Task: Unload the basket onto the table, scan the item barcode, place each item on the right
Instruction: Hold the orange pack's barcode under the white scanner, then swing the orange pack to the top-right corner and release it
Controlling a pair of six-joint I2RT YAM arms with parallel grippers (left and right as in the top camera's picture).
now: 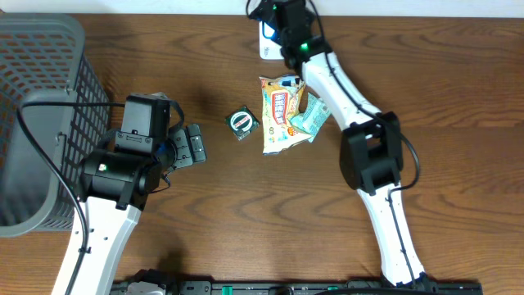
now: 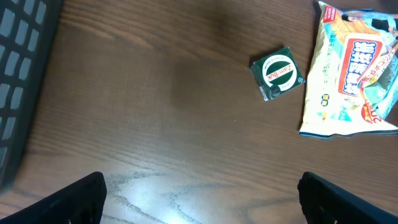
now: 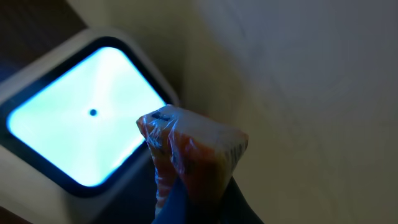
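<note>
One orange packet (image 3: pixel 194 155), narrow end outward, beside glowing scanner (image 3: pixel 81 118)

Dark wood-grain table (image 1: pixel 458 98). Far left: 1 grey mesh basket (image 1: pixel 41 29), running off the frame edge. Centre: 1 small green square packet (image 1: pixel 242 123), flat. Just right of it: 1 yellow-and-white snack bag (image 1: pixel 281 119), with 1 teal packet (image 1: pixel 313 117) touching its right edge. Top centre: 1 white scanner (image 1: pixel 266 49), window lit.
</note>
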